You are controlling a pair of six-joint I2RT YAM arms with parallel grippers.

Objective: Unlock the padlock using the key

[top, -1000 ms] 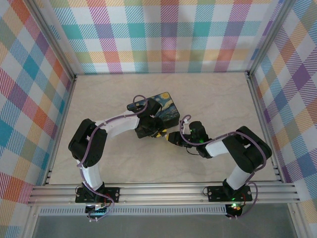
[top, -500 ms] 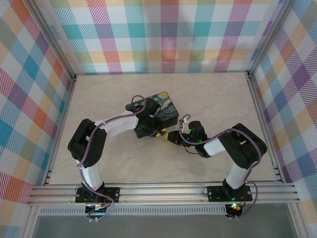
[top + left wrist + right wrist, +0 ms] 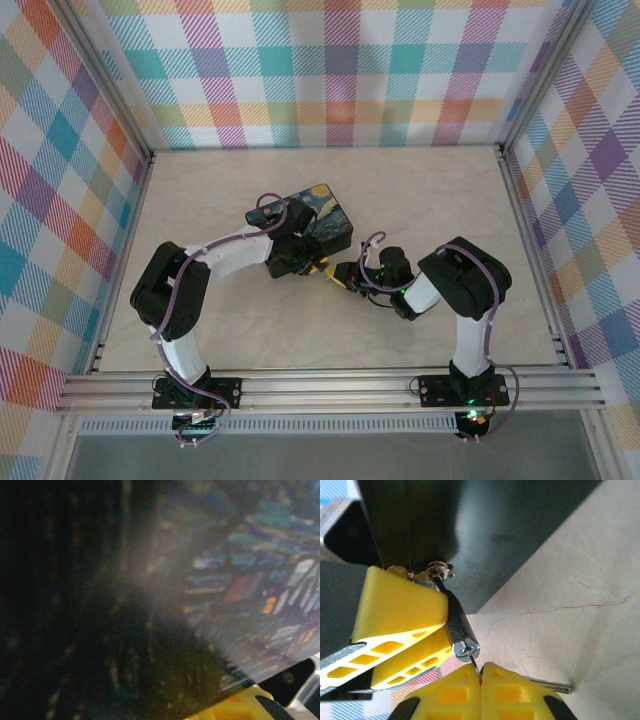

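Right hand (image 3: 481, 680), pressed together, is pinching the key (image 3: 476, 666), its tip meeting the padlock (image 3: 456, 625); left hand (image 3: 442, 630) is clamping that padlock beside the painted tin (image 3: 485, 540).

Left arm (image 3: 232, 258), right arm (image 3: 468, 285): black joint housings (image 3: 160, 290), white link shells (image 3: 470, 350), purple cables (image 3: 176, 305). Right gripper (image 3: 481, 672): yellow plastic fingers (image 3: 517, 697), slotted cut-outs.

The painted tin (image 3: 260, 580) is a close blur at upper right. The key (image 3: 475, 666) is mostly hidden inside the pinched right end effector (image 3: 481, 680), which is cut off at the bottom edge.
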